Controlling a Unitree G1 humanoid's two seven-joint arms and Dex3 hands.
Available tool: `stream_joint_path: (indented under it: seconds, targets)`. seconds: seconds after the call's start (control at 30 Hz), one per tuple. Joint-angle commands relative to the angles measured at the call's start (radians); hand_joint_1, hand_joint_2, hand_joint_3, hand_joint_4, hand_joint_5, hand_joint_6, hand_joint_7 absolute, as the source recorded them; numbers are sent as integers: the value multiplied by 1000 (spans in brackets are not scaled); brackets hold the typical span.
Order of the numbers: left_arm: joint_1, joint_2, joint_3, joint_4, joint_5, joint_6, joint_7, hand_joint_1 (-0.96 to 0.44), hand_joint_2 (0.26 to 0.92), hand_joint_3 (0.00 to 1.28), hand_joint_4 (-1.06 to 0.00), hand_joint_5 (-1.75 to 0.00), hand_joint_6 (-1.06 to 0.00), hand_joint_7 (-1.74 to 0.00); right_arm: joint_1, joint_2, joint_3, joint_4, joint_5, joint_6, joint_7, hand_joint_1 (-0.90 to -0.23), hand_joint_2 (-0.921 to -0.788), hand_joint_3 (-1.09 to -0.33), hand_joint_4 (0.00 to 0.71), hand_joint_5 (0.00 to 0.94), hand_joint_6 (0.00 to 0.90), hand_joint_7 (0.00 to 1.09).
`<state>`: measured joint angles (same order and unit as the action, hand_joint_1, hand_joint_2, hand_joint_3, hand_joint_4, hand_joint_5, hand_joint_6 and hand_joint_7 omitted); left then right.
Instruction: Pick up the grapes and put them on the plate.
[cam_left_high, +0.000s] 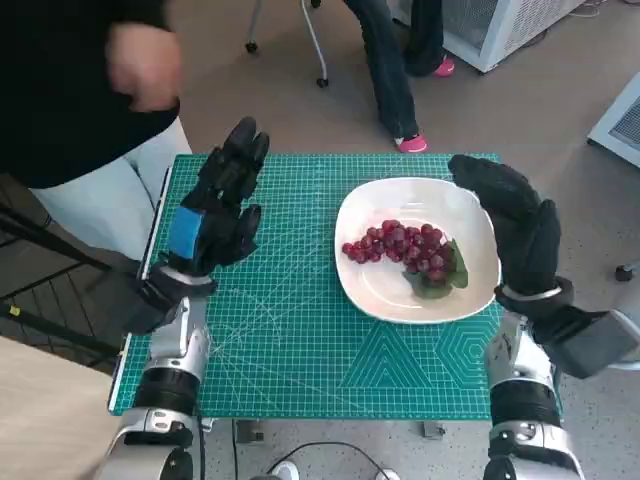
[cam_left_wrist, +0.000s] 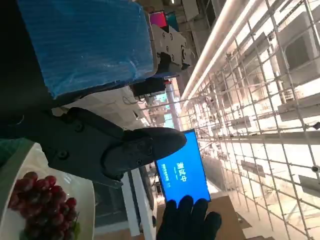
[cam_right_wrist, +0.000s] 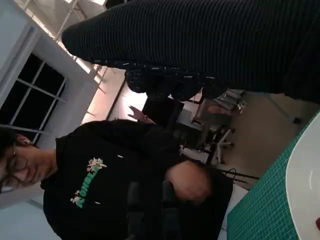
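Your left hand (cam_left_high: 222, 205) hangs above the green mat (cam_left_high: 290, 330), well apart from the plate (cam_left_high: 470, 225), fingers spread and holding nothing. Your right hand (cam_left_high: 515, 230) stands at the plate's right edge, gloved fingers extended and apparently empty, though the glove hides much of them. The grapes (cam_left_high: 400, 244) lie on the plate near its middle: a dark red bunch with a green leaf (cam_left_high: 440, 280) tucked beside it. A person in black (cam_left_high: 70, 80) stands just beyond the mat's corner.
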<state>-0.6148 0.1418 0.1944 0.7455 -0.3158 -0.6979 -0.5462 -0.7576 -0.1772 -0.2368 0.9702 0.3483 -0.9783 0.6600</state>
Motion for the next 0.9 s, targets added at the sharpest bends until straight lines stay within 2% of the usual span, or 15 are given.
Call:
stream_joint_path:
  seconds: [0.03,0.63,0.9]
  targets:
    - [37,-12,6,-36,-13,-18,-5,-601,921,607,-148,0,-165,0,-1,-6,-5,16,-2,5,14,-492,-921,-527,358,3,329,11]
    - [120,-16,19,-98,-47,-9,-25,-588,921,583,-149,-2,-179,-8,-12,-11,-13,29,5,4,40,-517,-921,-525,358,2,330,9]
    - [141,-18,22,-123,-51,-2,-20,-585,921,576,-153,-3,-183,-10,-18,-12,-17,44,-6,-1,38,-515,-921,-527,353,0,330,8]
